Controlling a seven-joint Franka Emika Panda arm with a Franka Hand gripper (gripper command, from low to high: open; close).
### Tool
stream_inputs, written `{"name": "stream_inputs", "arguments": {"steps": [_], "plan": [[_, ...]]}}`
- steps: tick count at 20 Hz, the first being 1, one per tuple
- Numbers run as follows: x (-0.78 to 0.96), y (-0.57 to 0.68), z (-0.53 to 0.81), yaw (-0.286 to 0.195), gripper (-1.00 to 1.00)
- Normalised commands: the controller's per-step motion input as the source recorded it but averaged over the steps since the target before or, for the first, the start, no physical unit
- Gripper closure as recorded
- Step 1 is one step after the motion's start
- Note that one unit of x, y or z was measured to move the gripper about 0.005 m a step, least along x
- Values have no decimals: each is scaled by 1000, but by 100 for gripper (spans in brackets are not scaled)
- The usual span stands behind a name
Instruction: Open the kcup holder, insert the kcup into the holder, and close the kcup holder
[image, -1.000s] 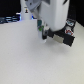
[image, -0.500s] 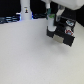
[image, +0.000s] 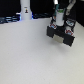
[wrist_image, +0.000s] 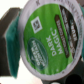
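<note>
The kcup (wrist_image: 47, 35) fills the wrist view, its green and white foil lid facing the camera and tilted. It sits right up against the camera in my gripper's grasp, and it hides most of the fingers. In the exterior view my gripper (image: 58, 19) hangs just above the top of the black kcup holder (image: 62, 34), which stands at the back on the exterior view's right. The blur does not let me tell whether a drawer of the holder is open.
A white bottle-shaped object (image: 25, 9) with a blue glow stands at the back, toward the exterior view's left. The pale table (image: 30, 57) stretches in front of the holder. Dark clutter lines the back edge.
The arm has moved toward the exterior view's right, from beside the holder to over its top, with the kcup still in the gripper.
</note>
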Motion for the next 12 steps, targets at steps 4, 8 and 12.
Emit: {"name": "stream_inputs", "arguments": {"steps": [4,8,12], "plan": [[-33,508,-24,80,100],[-128,499,-45,132,100],[-231,385,-61,109,100]]}}
